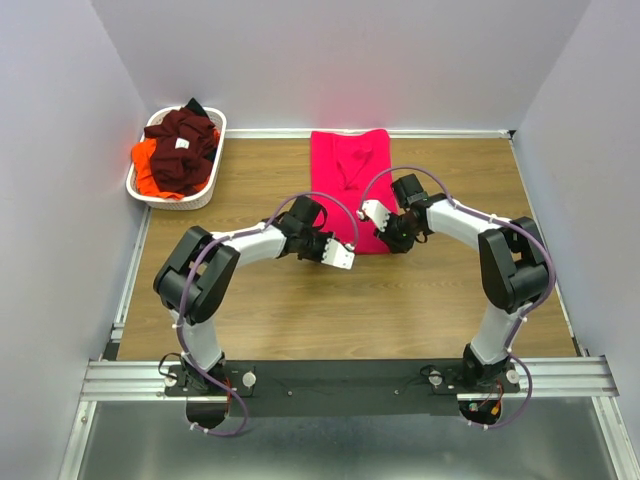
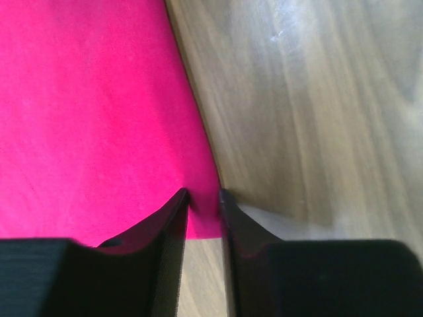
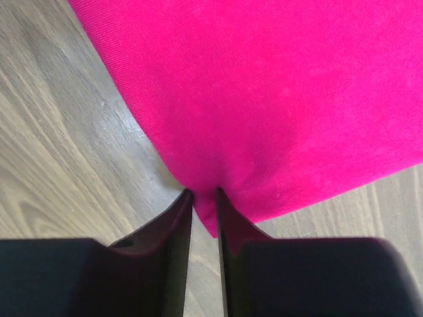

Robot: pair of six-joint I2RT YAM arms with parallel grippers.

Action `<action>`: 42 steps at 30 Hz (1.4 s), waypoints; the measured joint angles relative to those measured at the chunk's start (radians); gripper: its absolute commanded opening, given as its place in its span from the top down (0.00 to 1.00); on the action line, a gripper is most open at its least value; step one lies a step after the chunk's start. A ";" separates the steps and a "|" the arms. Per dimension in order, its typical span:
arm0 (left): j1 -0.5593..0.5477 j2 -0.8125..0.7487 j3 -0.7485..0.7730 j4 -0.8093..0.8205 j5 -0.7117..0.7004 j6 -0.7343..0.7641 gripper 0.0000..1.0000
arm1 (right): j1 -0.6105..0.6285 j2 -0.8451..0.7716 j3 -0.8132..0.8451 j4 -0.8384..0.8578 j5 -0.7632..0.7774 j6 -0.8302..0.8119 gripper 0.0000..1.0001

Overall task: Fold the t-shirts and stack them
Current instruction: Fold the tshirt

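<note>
Grainy wooden tabletop (image 1: 270, 310); soft pink t-shirt (image 1: 345, 165) folded into a smooth oblong.

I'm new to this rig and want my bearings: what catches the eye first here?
The bright pink t-shirt, folded into a long strip at the far middle of the table, dominates. At its near edge the right end effector pinches a puckered corner and the left end effector straddles the other. A white basket at far left holds maroon t-shirts and an orange t-shirt.

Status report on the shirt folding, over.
Left claw pinching near corner of bright pink cloth t-shirt. Right claw pinching other near corner. Shirt lies flat. Nothing in the way.
</note>
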 measured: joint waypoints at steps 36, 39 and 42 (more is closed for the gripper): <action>-0.167 -0.318 0.124 -0.535 0.108 -0.077 1.00 | 0.020 -0.320 0.182 -0.556 -0.147 -0.025 0.99; -0.243 -0.381 0.090 -0.595 0.158 -0.107 1.00 | 0.067 -0.439 0.144 -0.651 -0.190 -0.034 0.99; -0.299 -0.437 0.077 -0.641 0.215 -0.140 1.00 | 0.089 -0.513 0.121 -0.713 -0.225 -0.032 1.00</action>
